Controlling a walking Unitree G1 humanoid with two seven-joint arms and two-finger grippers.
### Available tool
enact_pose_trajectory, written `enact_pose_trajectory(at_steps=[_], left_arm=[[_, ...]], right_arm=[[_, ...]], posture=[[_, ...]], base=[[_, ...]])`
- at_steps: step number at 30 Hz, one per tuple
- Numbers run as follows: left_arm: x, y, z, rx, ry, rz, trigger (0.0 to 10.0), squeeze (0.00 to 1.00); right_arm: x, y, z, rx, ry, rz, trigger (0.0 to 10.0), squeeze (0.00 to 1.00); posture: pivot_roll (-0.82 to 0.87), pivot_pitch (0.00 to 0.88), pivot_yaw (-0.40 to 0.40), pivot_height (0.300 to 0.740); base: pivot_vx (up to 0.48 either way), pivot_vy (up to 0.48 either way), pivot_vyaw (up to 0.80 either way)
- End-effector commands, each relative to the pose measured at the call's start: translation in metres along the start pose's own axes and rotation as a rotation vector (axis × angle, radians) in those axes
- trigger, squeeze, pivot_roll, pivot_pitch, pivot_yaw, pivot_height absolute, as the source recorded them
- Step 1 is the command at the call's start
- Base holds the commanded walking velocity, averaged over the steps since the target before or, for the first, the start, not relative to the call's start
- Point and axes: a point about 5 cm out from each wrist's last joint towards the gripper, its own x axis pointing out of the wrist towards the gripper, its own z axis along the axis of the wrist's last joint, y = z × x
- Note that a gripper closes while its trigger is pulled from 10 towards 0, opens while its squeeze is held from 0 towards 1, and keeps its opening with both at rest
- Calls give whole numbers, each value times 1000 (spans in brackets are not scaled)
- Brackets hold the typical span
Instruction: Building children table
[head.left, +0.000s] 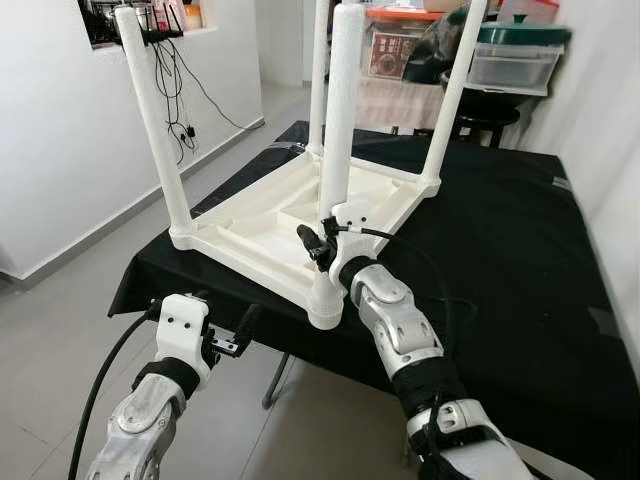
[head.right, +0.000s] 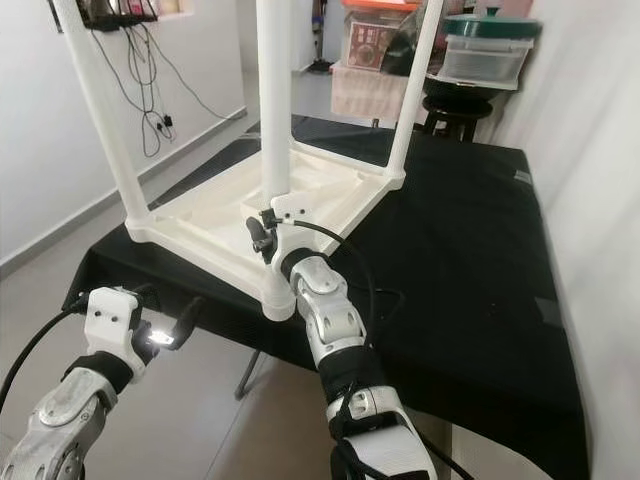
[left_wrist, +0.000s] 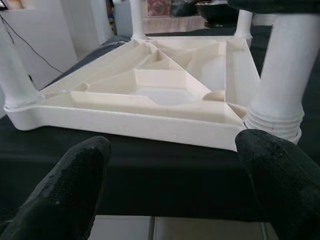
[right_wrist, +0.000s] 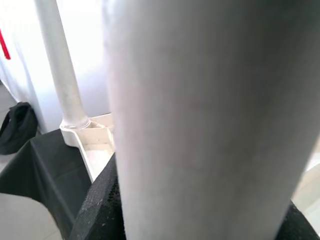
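Right hand around table leg.

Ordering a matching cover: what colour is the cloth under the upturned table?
Plain black cloth, clearest in the left eye view.

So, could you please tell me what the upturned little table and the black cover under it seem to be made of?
The little table looks like moulded plastic, cream-white and matt: its underside shows cast ribs and pockets, and the nearest leg has a ringed collar at its socket. The black cover looks like cloth: dull, faintly creased, hanging over the edge. The right gripper is at that leg.
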Motion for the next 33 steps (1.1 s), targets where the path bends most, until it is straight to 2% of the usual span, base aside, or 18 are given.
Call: enact_pose_trajectory(at_steps=[1, 2, 3, 4, 5, 6, 11, 12, 13, 14, 16, 17, 18, 20, 21, 28, 29, 33], left_arm=[[2, 2, 0, 9, 1, 8, 10000, 0], [2, 2, 0, 13, 1, 12, 10000, 0], [2, 2, 0, 13, 1, 12, 10000, 0], [2, 2, 0, 15, 1, 14, 10000, 0], [2, 2, 0, 15, 1, 14, 10000, 0], [2, 2, 0, 17, 3, 13, 10000, 0], [2, 2, -1, 18, 4, 9, 10000, 0], [2, 2, -1, 18, 5, 8, 10000, 0], [2, 2, -1, 18, 5, 8, 10000, 0], [2, 2, -1, 18, 5, 7, 10000, 0], [2, 2, -1, 18, 5, 7, 10000, 0], [2, 2, -1, 18, 5, 7, 10000, 0], [2, 2, -1, 18, 5, 7, 10000, 0], [2, 1, -2, 20, 5, 7, 10000, 0], [1, 1, -2, 21, 6, 7, 10000, 0], [1, 0, -2, 23, 8, 5, 10000, 0], [1, 0, -2, 24, 9, 5, 10000, 0], [0, -1, -4, 24, 13, 3, 10000, 0]], right_arm=[[-1, 3, -31, -3, 133, -3, 0, 0], [1, 2, -28, -6, 123, 12, 10000, 0], [1, 2, -28, -6, 123, 12, 10000, 0], [4, 2, -26, -5, 115, 53, 10000, 792], [4, 2, -26, -5, 115, 53, 10000, 792], [7, 5, -18, 12, 86, 143, 10000, 1000], [10, 6, -5, 27, 35, 241, 10000, 1000], [9, 6, 3, 22, 24, 340, 10000, 859], [9, 6, 3, 22, 24, 340, 10000, 859], [9, 6, 8, 16, 22, 403, 10000, 859], [9, 6, 8, 16, 22, 403, 10000, 859], [7, 6, 12, 0, 27, 520, 10000, 0], [7, 6, 12, 0, 27, 520, 10000, 0], [4, 4, 14, -65, 41, 701, 10000, 0], [3, 3, 15, -82, 49, 747, 10000, 0], [4, -1, 16, -87, 68, 777, 10000, 0], [3, -4, 16, -63, 82, 787, 0, 0], [4, -20, 17, -10, 83, 711, 0, 0]], posture=[[-28, 0, -52, 740], [-22, 0, -53, 740], [-22, 0, -53, 740], [-19, 0, -51, 740], [-19, 0, -51, 740], [-20, 0, -50, 740], [-19, 0, -49, 740], [-11, 0, -58, 740], [-11, 0, -58, 740], [-10, 0, -59, 740], [-10, 0, -59, 740], [-2, 0, -63, 740], [-2, 0, -63, 740], [16, 0, -69, 740], [16, 0, -69, 740], [23, 0, -71, 740], [28, 0, -74, 740], [24, 0, -74, 740]], base=[[0, 0, 0], [0, 0, 0], [0, 0, 0], [0, 0, 0], [0, 0, 0], [0, 0, 0], [0, 0, 0], [0, 0, 0], [0, 0, 0], [0, 0, 0], [0, 0, 0], [0, 0, 0], [0, 0, 0], [0, 0, 0], [0, 0, 0], [0, 0, 0], [0, 0, 0], [0, 0, 0]])
